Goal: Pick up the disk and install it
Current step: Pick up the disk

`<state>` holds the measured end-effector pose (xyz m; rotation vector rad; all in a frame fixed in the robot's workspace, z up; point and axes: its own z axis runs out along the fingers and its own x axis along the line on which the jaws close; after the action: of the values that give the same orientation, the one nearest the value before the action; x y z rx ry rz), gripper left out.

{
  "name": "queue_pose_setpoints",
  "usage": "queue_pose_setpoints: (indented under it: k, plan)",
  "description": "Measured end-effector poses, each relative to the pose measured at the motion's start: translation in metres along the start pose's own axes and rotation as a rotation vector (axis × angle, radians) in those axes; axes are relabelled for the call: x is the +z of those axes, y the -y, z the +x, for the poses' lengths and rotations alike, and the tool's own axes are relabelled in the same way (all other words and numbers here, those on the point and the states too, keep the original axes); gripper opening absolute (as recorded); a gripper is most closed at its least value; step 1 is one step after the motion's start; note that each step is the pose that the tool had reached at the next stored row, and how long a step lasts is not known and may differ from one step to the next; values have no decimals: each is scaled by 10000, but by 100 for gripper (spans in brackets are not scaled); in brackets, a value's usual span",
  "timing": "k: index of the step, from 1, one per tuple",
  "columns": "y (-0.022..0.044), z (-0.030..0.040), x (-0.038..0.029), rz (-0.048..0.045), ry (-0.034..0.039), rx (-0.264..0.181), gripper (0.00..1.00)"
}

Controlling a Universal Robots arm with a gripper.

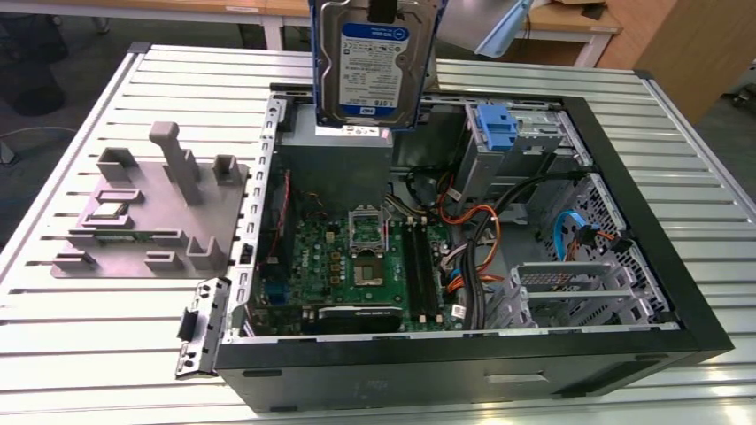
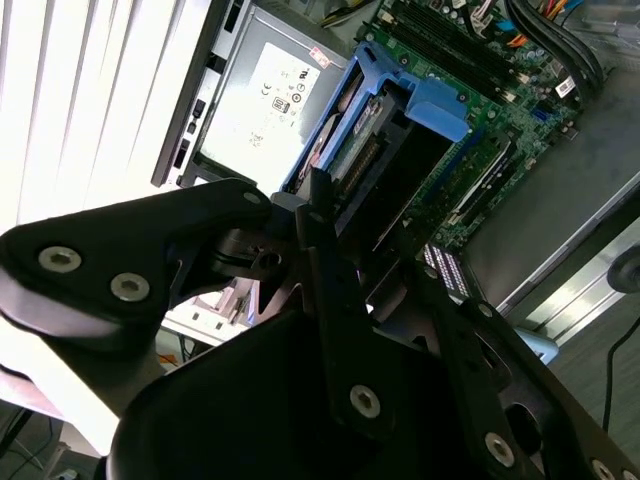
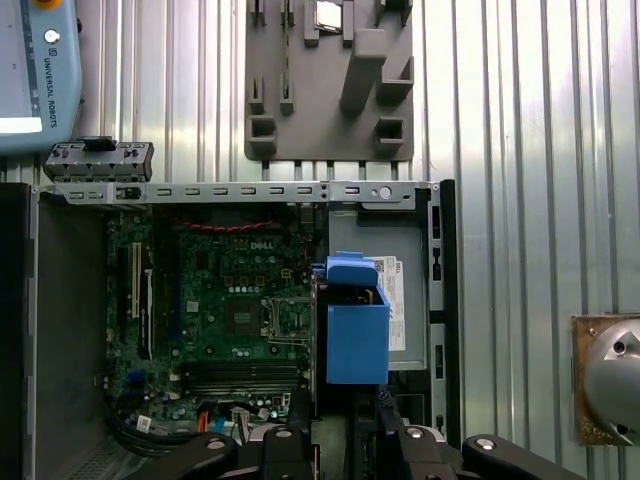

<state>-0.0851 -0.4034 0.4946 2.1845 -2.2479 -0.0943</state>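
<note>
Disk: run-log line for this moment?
state: held aloft | gripper: shut on disk | disk: upright, above open computer case | install: not yet done

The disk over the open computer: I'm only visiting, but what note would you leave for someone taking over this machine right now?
End effector: shut on the disk, gripping it at its upper end.
Disk: in the air, hanging upright above the open computer case, over the grey power-supply box.
Done: the pick-up.
Left: installing. The disk is not yet seated anywhere in the case.
</note>
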Motion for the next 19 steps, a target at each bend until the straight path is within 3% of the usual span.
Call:
queue_pose_setpoints:
  k: [11, 19]
  plan:
    - [6, 27, 0, 0, -1, 0, 35]
    - [12, 213, 4, 0, -1, 0, 35]
